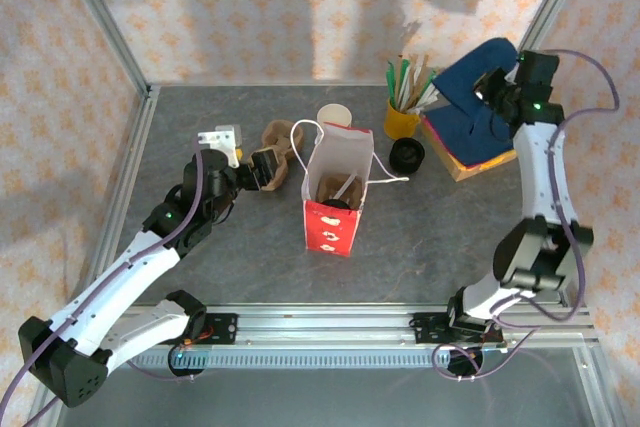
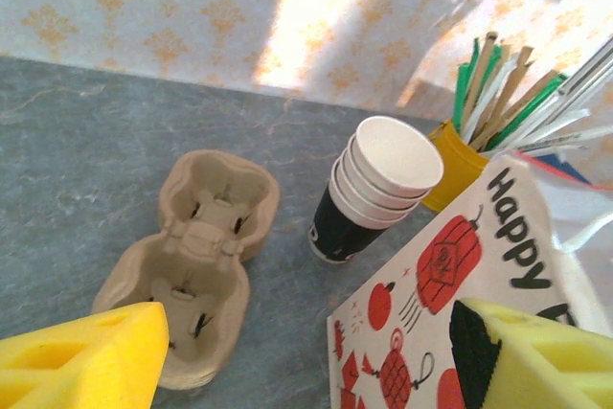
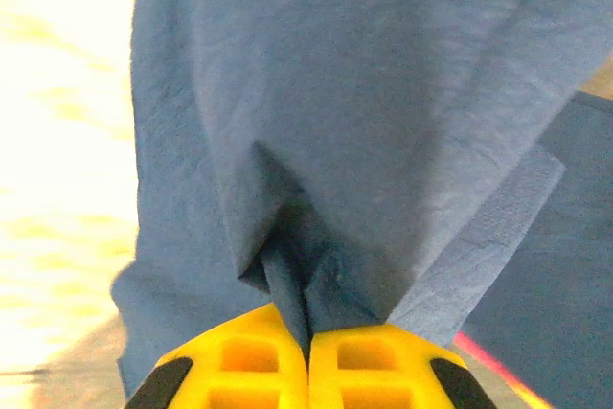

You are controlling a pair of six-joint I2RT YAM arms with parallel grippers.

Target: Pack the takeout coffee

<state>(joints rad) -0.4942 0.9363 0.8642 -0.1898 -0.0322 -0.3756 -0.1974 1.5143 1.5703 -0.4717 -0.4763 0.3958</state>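
Note:
The paper cups [image 2: 378, 189], white above and black below, stand nested in a tilted stack at the back of the table [image 1: 334, 115], behind the gift bag. My left gripper [image 1: 268, 169] is open and holds nothing. It hovers high just left of the bag, and its yellow fingers [image 2: 86, 361] frame the cup stack ahead [image 2: 306, 366]. My right gripper [image 3: 308, 337] is shut on a fold of blue napkin [image 3: 364, 122], lifted above the napkin pile at the back right [image 1: 488, 87].
A red and white gift bag [image 1: 335, 197] stands open mid-table with something dark and brown inside. A brown pulp cup carrier [image 2: 192, 256] lies left of the cups. A yellow mug of sticks [image 1: 403, 119], black lids [image 1: 407, 155] and a blue napkin pile [image 1: 470, 132] sit at the back right.

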